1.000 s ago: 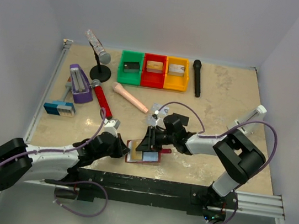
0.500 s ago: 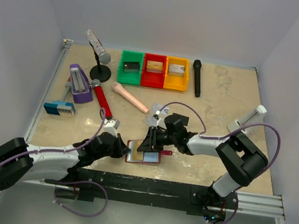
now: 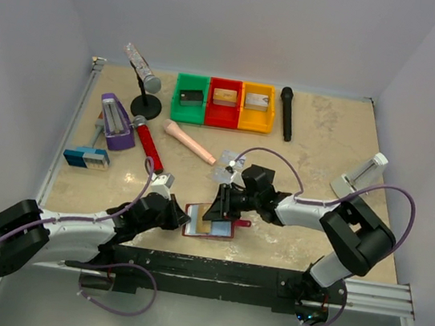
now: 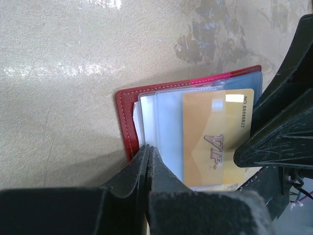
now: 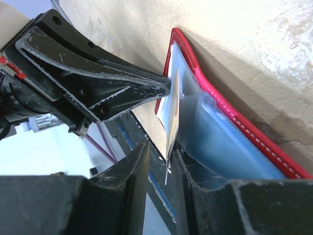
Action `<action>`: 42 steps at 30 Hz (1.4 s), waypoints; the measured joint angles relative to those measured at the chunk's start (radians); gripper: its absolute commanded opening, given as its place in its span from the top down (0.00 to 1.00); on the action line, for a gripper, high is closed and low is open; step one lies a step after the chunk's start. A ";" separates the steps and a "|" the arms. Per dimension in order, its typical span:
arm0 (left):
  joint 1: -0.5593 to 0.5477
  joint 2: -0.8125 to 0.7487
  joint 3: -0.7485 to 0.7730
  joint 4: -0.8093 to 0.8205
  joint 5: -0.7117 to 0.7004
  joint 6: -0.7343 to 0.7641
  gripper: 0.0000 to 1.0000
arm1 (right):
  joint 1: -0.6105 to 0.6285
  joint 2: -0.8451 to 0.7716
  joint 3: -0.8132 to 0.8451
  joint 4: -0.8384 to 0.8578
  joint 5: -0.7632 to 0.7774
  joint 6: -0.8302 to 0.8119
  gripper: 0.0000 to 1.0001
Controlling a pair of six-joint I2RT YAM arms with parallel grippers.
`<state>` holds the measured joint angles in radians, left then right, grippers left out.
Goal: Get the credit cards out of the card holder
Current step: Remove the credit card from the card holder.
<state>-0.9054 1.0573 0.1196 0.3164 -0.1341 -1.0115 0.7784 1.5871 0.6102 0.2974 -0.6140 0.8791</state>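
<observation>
The dark red card holder (image 3: 226,232) lies open on the table near the front edge, between both grippers. A yellowish-gold card (image 4: 215,137) marked VIP sits in its clear pocket, and it shows as a gold patch from above (image 3: 202,226). My left gripper (image 3: 183,220) is shut on the holder's left edge, pinching the clear pocket beside the red cover (image 4: 124,117). My right gripper (image 3: 215,211) is narrowly open, its fingertips (image 5: 182,164) on either side of the card's lifted edge (image 5: 172,107). The holder's red rim (image 5: 210,88) lies just beyond.
Green (image 3: 189,98), red (image 3: 224,103) and yellow (image 3: 258,108) bins stand at the back. A black microphone (image 3: 287,114), red microphone (image 3: 148,143), pink handle (image 3: 190,142), purple stapler (image 3: 115,122), small blue box (image 3: 86,157) and white stand (image 3: 359,176) lie around. Something pale silvery (image 3: 229,163) lies behind my right wrist.
My right arm's elbow has shifted a little to the right while its gripper stays at the holder. The left gripper and holder have not moved.
</observation>
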 measured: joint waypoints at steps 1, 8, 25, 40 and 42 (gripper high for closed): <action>0.000 0.001 0.000 0.000 0.000 0.000 1.00 | 0.000 -0.005 -0.002 -0.004 0.001 -0.002 0.73; 0.000 0.001 0.000 0.000 0.000 0.000 1.00 | -0.008 -0.024 -0.012 -0.017 0.003 -0.011 0.75; 0.000 -0.001 0.000 -0.001 -0.002 0.000 1.00 | -0.032 -0.050 -0.024 -0.055 0.013 -0.035 0.85; 0.000 -0.081 0.000 -0.085 -0.013 0.002 0.93 | -0.071 -0.113 -0.028 -0.158 0.037 -0.085 1.00; 0.000 -0.114 0.000 -0.126 -0.021 0.007 0.87 | -0.093 -0.153 -0.029 -0.196 0.047 -0.106 1.00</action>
<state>-0.9054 0.9428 0.1196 0.1909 -0.1551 -1.0042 0.6853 1.4345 0.5816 0.1009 -0.5671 0.7734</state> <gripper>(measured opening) 0.062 0.011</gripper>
